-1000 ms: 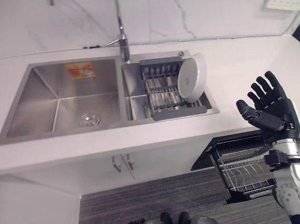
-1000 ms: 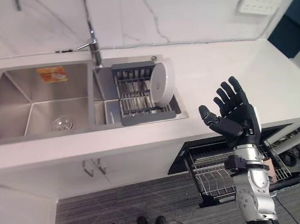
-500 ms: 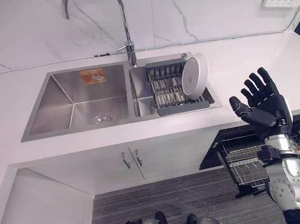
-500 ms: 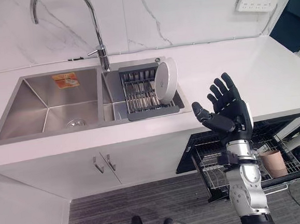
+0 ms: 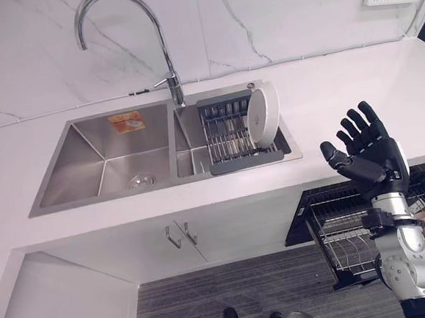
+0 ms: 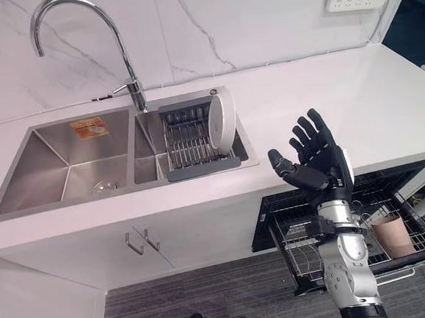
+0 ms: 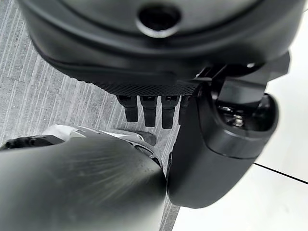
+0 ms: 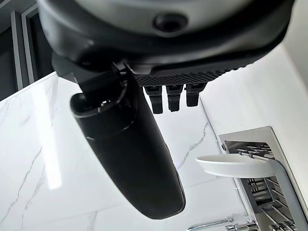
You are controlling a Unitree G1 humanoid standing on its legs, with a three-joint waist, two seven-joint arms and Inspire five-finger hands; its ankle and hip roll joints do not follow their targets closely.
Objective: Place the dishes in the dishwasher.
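Left eye view shows the right hand [image 5: 370,154] raised empty with fingers spread, at about 4 o'clock from the plate [image 5: 262,114], which stands on edge in the sink rack [image 5: 232,131], probably readying a reach before loading the dishwasher rack [image 5: 346,226] below the counter [image 5: 354,89].

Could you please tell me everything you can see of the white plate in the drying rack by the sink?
The round white plate looks smooth and glossy, like ceramic or melamine, with a shallow raised rim. It stands on edge, nearly upright, at the right end of the dark grey slatted drying rack that sits in the smaller right basin of the steel double sink, just right of the curved chrome tap. It touches the rack alone. The right hand is raised apart from it, fingers spread, holding nothing.
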